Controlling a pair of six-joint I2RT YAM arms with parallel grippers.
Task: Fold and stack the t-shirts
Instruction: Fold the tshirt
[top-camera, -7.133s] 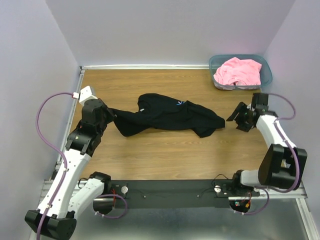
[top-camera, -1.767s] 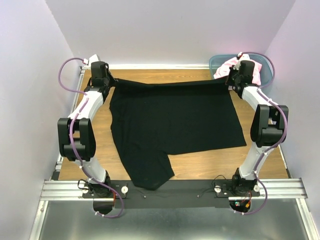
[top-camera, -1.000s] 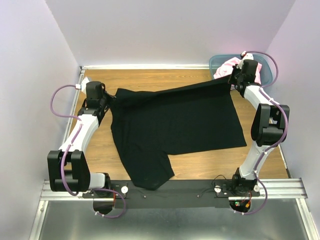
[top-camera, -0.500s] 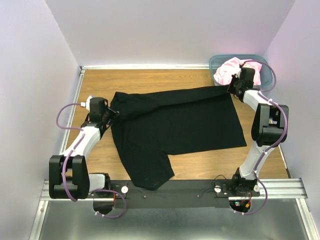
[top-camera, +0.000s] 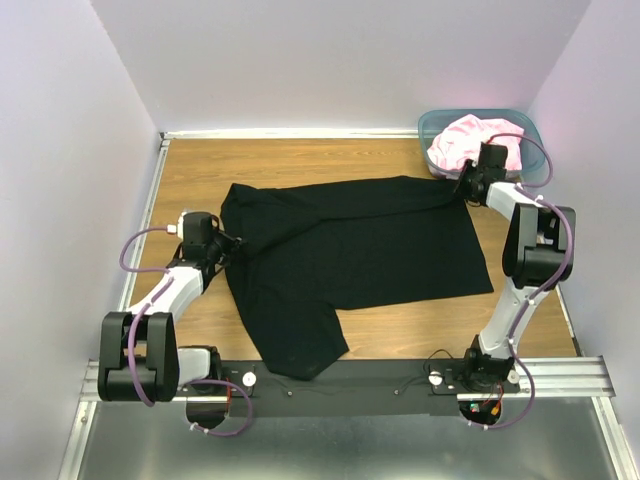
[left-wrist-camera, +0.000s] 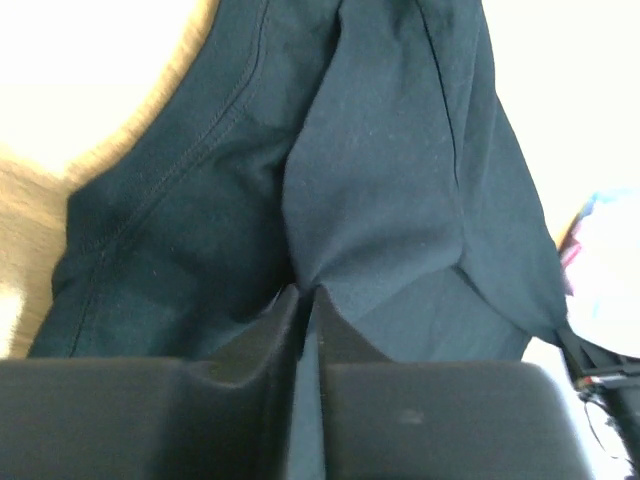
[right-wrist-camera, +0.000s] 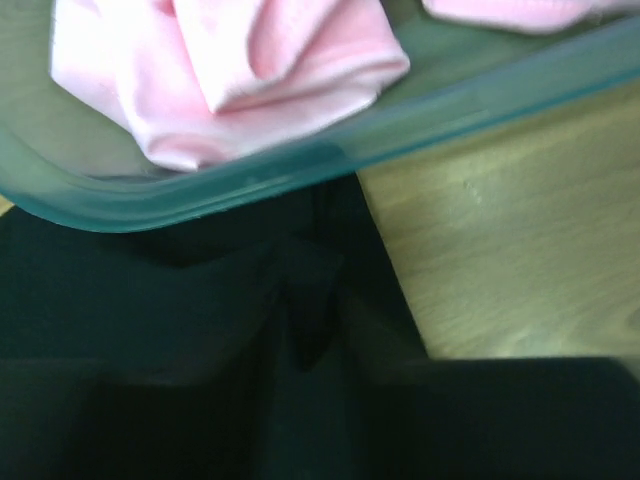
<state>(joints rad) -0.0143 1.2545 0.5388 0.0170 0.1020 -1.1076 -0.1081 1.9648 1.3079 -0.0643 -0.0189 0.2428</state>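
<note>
The large black t-shirt (top-camera: 350, 245) lies spread on the wooden table, with one part hanging toward the near edge. My left gripper (top-camera: 224, 243) is shut on its left edge. In the left wrist view the jaws (left-wrist-camera: 308, 296) pinch a fold of the black cloth (left-wrist-camera: 380, 180). My right gripper (top-camera: 463, 186) is partly open around the shirt's far right corner, low beside the bin. In the right wrist view (right-wrist-camera: 312, 325) dark cloth (right-wrist-camera: 150, 300) bunches between the jaws. The light pink t-shirt (top-camera: 478, 140) lies crumpled in the bin and also shows in the right wrist view (right-wrist-camera: 230, 70).
The teal translucent bin (top-camera: 532, 150) stands at the far right corner, its rim (right-wrist-camera: 300, 170) just ahead of my right gripper. Lilac walls enclose the table on three sides. A metal rail (top-camera: 340, 385) runs along the near edge. Bare wood (top-camera: 200, 170) shows at the far left.
Both grippers have come down with the shirt's far edge. The left one has moved toward the near edge, and the right one has sunk beside the bin. The stretched edge now lies on the table.
</note>
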